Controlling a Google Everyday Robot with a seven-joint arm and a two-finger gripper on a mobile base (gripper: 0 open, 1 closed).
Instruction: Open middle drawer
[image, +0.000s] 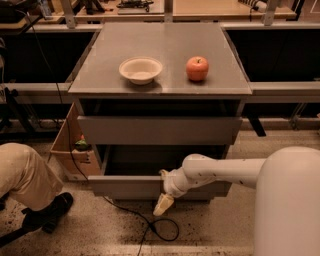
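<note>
The grey cabinet (100, 87) has a closed grey drawer front (125, 131) under its top. Below it the middle drawer (125, 187), a wide grey drawer with a plain flat front, is pulled partway out, and a dark opening shows behind its front. My gripper (163, 201) is at the top edge of that front, a little right of its middle, with its cream tip hanging down over the front face. My white arm (225, 172) reaches in from the right. The drawer's inside is in shadow.
A white bowl (141, 69) and a red apple (197, 68) sit on the cabinet top. A person's leg and shoe (30, 190) are on the floor at the left. A cardboard box (67, 145) stands beside the cabinet. A black cable (155, 227) loops on the floor in front.
</note>
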